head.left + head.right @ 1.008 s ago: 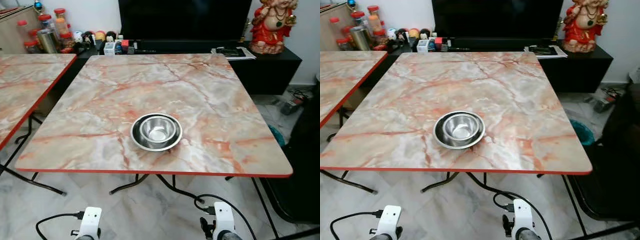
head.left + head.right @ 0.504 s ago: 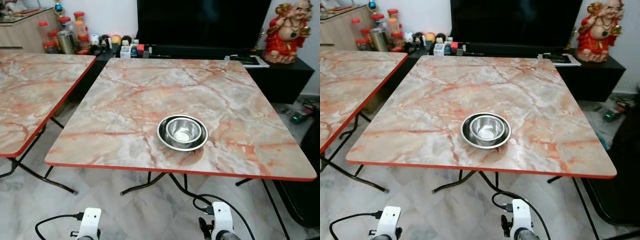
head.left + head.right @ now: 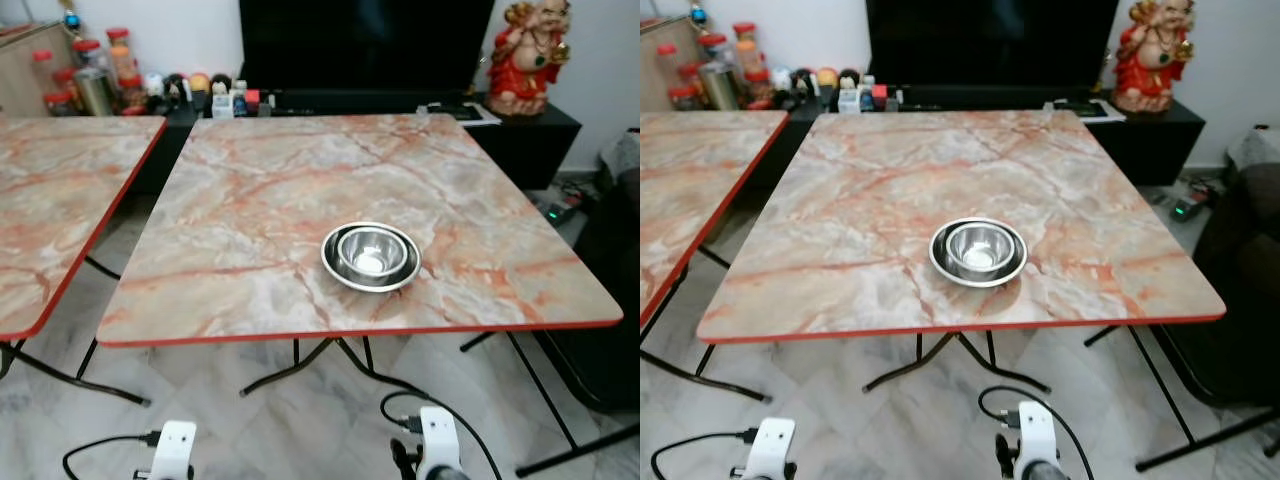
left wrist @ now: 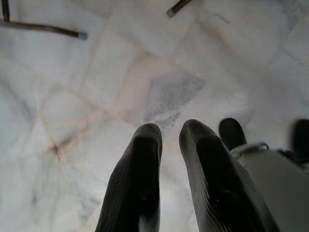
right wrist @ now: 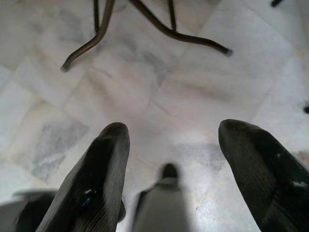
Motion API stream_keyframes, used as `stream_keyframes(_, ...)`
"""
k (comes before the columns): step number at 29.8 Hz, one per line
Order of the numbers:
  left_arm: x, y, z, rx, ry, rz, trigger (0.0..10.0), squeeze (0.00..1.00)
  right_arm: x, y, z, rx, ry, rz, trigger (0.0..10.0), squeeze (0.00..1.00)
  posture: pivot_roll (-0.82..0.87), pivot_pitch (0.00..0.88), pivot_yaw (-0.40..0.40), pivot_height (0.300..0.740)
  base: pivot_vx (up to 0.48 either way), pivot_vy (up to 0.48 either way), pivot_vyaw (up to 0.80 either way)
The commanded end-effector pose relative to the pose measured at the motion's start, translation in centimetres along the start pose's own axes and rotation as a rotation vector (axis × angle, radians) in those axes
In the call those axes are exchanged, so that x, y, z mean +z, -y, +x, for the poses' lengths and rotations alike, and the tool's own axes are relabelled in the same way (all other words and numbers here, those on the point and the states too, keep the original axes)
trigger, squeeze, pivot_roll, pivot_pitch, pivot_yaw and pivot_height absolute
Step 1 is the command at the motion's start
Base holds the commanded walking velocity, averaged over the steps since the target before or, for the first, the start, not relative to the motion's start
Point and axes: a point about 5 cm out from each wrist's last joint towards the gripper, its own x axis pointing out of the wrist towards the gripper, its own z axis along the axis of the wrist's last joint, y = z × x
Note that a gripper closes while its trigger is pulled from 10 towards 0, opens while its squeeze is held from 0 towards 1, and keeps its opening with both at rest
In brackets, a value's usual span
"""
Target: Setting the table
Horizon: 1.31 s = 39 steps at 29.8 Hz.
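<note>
A steel bowl (image 3: 371, 249) sits inside a wider steel plate (image 3: 335, 264) on the marble-patterned table (image 3: 250, 190), close to its near edge. Both arms hang low below the table, their wrists at the bottom of the eye views. My left gripper (image 4: 169, 133) points at the tiled floor, its two fingers almost touching and nothing between them. My right gripper (image 5: 171, 130) also faces the floor, with its fingers spread wide and empty.
A second marble table (image 3: 50, 200) stands at the left. Behind are a black TV cabinet (image 3: 520, 125) with a red statue (image 3: 520, 55), jars (image 3: 95, 75) and small items. A dark chair (image 3: 610, 290) is at the right. Metal table legs (image 5: 145, 29) cross the floor.
The view has shifted as the camera moved; the table and bowl now appear a little further right. The bowl and plate stay put on the table.
</note>
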Motion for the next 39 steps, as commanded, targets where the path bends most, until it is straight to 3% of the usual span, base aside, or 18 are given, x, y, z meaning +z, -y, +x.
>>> stream_keyframes(1,-0.04,0.1,0.01,-0.008,-0.01,0.013,10.0,0.0,0.21,0.04,0.04,-0.004,0.005,0.008,10.0,0.0,-0.04,0.0,0.016,0.728,0.0,0.307,0.0)
stream_keyframes(20,0.33,0.07,0.09,-0.004,-0.006,0.008,10.0,0.0,0.39,-0.22,0.11,0.001,0.006,0.004,10.0,0.0,-0.04,0.0,0.024,0.728,0.0,0.314,0.0)
stream_keyframes(39,0.22,0.1,0.08,0.001,-0.011,-0.006,10.0,0.0,0.17,-0.19,0.07,-0.005,0.001,0.0,10.0,0.0,-0.05,0.0,0.026,0.728,0.0,0.463,0.0)
